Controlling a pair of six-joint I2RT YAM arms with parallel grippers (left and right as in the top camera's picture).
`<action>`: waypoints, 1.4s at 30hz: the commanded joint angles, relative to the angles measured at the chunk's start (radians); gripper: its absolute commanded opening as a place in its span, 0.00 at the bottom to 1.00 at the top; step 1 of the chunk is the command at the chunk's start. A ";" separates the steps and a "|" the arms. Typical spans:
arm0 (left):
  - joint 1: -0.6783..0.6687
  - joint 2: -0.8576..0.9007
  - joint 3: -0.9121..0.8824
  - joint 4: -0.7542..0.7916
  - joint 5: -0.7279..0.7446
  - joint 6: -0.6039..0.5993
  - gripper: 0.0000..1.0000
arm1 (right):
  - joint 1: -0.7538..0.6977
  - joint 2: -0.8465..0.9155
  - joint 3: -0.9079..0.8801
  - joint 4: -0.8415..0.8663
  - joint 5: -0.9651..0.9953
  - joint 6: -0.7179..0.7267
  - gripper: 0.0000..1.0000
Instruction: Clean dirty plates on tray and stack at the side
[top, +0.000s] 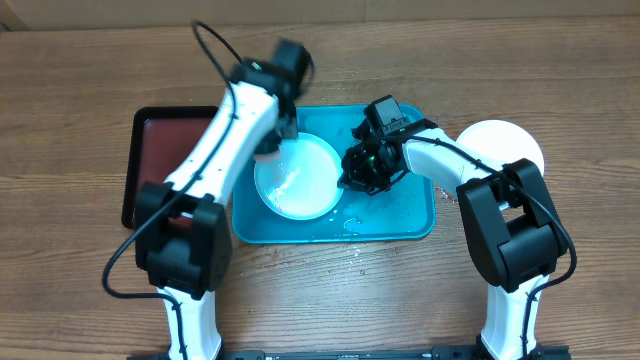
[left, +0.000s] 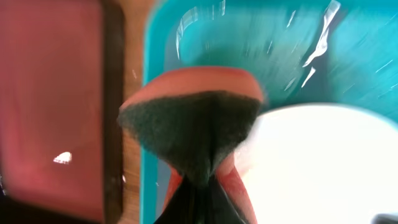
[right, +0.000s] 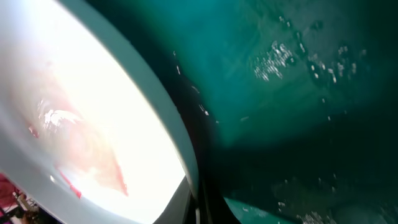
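My left fingers (left: 200, 202) clamp an orange-and-green sponge (left: 193, 118) at the left edge of the smeared plate (top: 298, 182); my right fingers (top: 352, 180) pinch its right rim, inside the turquoise tray (top: 400, 218).

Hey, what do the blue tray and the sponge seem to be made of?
The tray looks like glossy plastic: smooth turquoise surface with sharp wet glints. The sponge seems soft orange foam with a dark, fuzzy scouring face, squeezed by the left gripper.

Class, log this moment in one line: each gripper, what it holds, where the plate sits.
left gripper: shut on sponge | right gripper: shut on plate rim | plate: on tray, red-smeared
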 joint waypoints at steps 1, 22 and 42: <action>0.028 -0.010 0.095 -0.047 0.070 0.072 0.04 | 0.005 0.015 -0.007 0.033 -0.005 -0.015 0.12; 0.035 -0.009 0.097 -0.061 0.070 0.074 0.04 | 0.014 -0.204 0.042 -0.214 0.380 0.019 0.04; 0.034 -0.008 0.096 -0.056 0.104 0.074 0.04 | 0.304 -0.512 0.048 -0.561 1.468 0.193 0.04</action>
